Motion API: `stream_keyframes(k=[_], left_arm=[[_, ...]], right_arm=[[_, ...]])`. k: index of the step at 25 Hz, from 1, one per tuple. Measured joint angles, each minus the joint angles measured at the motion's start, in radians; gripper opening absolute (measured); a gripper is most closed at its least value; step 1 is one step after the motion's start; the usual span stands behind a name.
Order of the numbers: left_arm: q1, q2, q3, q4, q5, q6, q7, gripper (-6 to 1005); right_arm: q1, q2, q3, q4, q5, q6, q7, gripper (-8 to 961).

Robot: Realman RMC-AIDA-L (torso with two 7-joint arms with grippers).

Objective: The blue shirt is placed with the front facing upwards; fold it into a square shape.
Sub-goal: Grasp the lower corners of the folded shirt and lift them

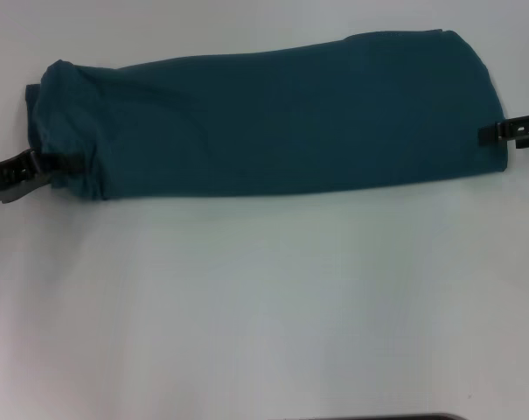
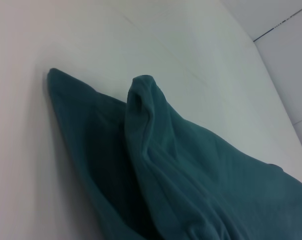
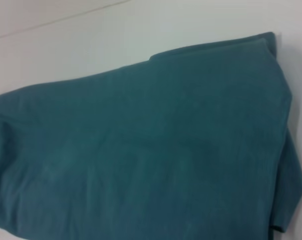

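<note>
Left gripper (image 1: 61,164): positioned at the left end of the blue shirt (image 1: 273,118), its fingers closed narrowly on bunched fabric at that end. The black arm link extends outward from it toward the left edge of the head view.

Right gripper (image 1: 491,133): positioned at the right end of the shirt, at the fabric edge. Whether its fingers are closed on the cloth cannot be determined from the views.

Blue shirt: folded into a long horizontal band lying on the white table (image 1: 264,306), in the far half of the head view, spanning the gap between the two grippers. No lettering or collar is visible — only plain teal-blue fabric faces upward. The left end is gathered and creased; the right end is smooth with a rounded far corner.

Left wrist view: the shirt (image 2: 180,170) shows a raised ridge of fabric and one layer lying flat on the table (image 2: 91,35).

Right wrist view: the shirt (image 3: 151,150) lies flat — stacked layers are visible along one folded edge.
</note>
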Motion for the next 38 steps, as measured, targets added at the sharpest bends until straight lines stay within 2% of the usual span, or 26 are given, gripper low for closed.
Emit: stream_keyframes(k=[5,11,14,23,38], left_arm=[[0.002,0.000,0.001,0.000,0.000,0.001,-0.001,21],[0.002,0.000,0.001,0.000,0.000,0.002,-0.002,21],[0.000,0.001,0.000,0.000,0.000,0.002,-0.002,21],[0.003,-0.001,-0.003,-0.002,0.000,0.007,-0.005,21],[0.007,-0.004,-0.001,-0.015,0.000,0.017,-0.005,21]], right_arm=[[0.000,0.004,-0.026,-0.004,0.000,0.015,0.011,915],[-0.010,-0.027,-0.018,-0.047,-0.001,-0.011,0.063,915],[-0.006,-0.029,-0.014,-0.052,-0.002,0.007,0.076,915],[0.016,0.027,-0.062,-0.051,-0.019,0.132,0.091,916],[0.040,0.058,-0.071,-0.020,-0.064,0.231,0.104,915]])
